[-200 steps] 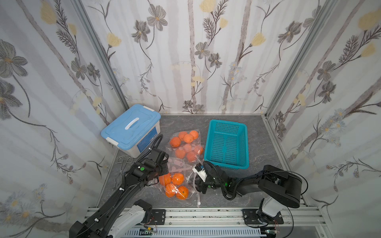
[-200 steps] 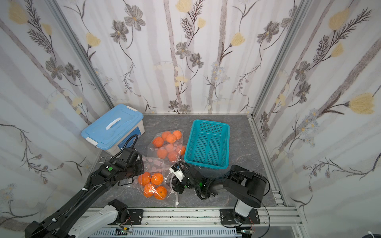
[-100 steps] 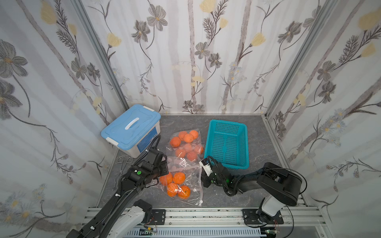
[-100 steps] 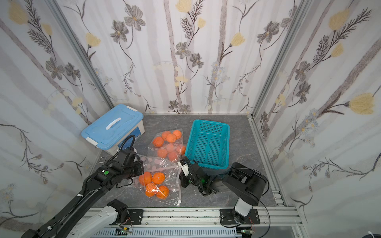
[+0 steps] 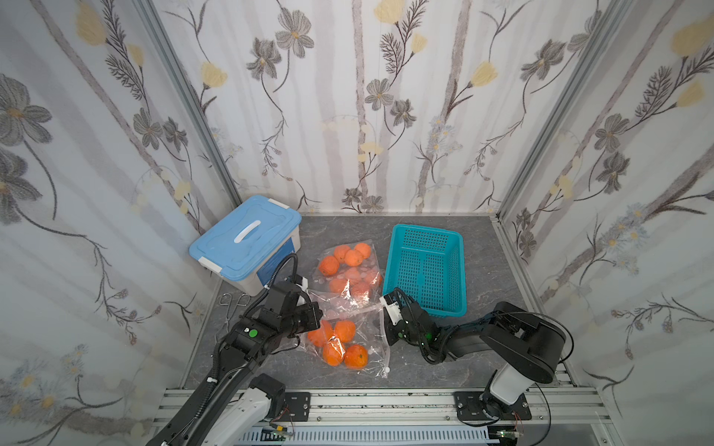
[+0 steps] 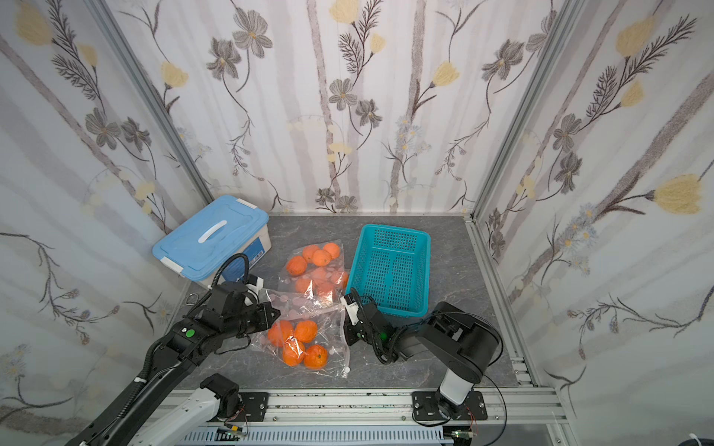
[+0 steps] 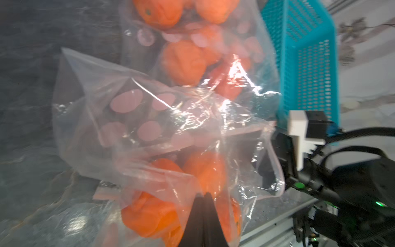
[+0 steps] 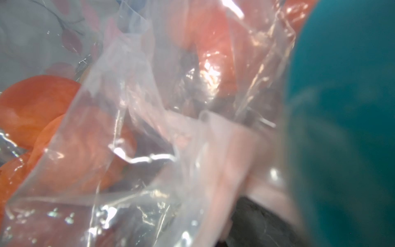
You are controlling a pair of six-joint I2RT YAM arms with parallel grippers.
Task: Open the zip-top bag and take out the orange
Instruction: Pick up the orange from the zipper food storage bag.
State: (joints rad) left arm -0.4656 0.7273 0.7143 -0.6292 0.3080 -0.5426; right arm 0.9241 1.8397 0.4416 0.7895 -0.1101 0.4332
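Bag pinched from both sides, mouth not visibly open, no orange out yet.
Both closed: left gripper [image 7: 204, 195] pinches film on the left of the near zip-top bag [image 5: 363, 309], right gripper [image 5: 388, 328] clamps its right edge. The oranges [image 5: 345, 331] are inside it, centre-near. A second ago the right gripper sat further left, jaws part open, and the bag was bunched. Now it is stretched.

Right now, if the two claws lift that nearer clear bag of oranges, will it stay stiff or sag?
Probably sag: the near bag is thin, crinkled film, creased where the left gripper pinches it. Its oranges look loose and round, so they would likely roll to the lowest corner and weigh it down.
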